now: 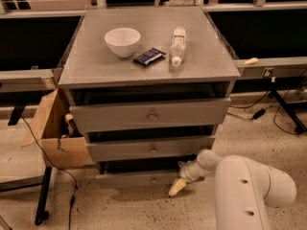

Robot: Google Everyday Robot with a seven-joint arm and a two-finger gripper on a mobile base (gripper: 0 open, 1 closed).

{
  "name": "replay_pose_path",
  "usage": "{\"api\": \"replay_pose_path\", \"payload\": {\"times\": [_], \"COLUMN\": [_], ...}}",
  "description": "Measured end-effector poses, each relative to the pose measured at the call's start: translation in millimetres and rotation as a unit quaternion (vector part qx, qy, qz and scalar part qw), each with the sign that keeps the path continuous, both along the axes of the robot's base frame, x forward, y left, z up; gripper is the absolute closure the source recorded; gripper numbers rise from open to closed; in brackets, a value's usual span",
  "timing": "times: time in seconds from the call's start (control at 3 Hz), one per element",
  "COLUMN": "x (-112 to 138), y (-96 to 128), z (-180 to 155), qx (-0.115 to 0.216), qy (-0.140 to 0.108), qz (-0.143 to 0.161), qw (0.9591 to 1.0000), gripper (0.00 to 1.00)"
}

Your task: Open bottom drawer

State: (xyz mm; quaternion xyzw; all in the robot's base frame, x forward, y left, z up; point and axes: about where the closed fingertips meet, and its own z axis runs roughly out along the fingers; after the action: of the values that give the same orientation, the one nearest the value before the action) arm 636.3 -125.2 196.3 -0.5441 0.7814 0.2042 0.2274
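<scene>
Obs.: the bottom drawer (136, 179) sits lowest in the grey desk (206, 32), just above the floor (120, 210). Its front is the narrowest of the three, with a small knob (153, 179) at centre. A dark gap shows above the front, so we judge it slightly proud of the carcass but not properly open.

The end effector (177, 186) is low at the right end of that front, touching it or just beside it, and well right of the knob. We cannot tell how far it is open, nor whether it has hold of anything. The arm (249, 190) comes in from the lower right, likely so that it can hook the drawer's edge instead of pinching the small knob.

Middle drawer (153, 148) and top drawer (152, 115) overhang above, so the approach has to stay low.

On the desk top are a white bowl (122, 41), a dark packet (149, 56) and a bottle (177, 45) lying on its side. A jerky pull might roll the bottle.

Cardboard box (48, 128) at the left, clear of the drawer's path.
</scene>
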Motion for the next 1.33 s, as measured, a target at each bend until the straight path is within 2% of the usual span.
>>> {"api": "replay_pose_path", "payload": {"times": [0.33, 0.67, 1.0, 1.33], "x": [-6, -6, -6, -2], "y": [-13, -13, -18, -18], "z": [-19, -14, -15, -8], "qx": [-0.036, -0.036, -0.05, -0.051], "qy": [0.032, 0.032, 0.037, 0.037], "qz": [-0.018, -0.018, -0.024, -0.024], "qw": [0.9987, 0.9987, 0.9978, 0.9978], "gripper": [0.0, 0.17, 0.4, 0.71]}}
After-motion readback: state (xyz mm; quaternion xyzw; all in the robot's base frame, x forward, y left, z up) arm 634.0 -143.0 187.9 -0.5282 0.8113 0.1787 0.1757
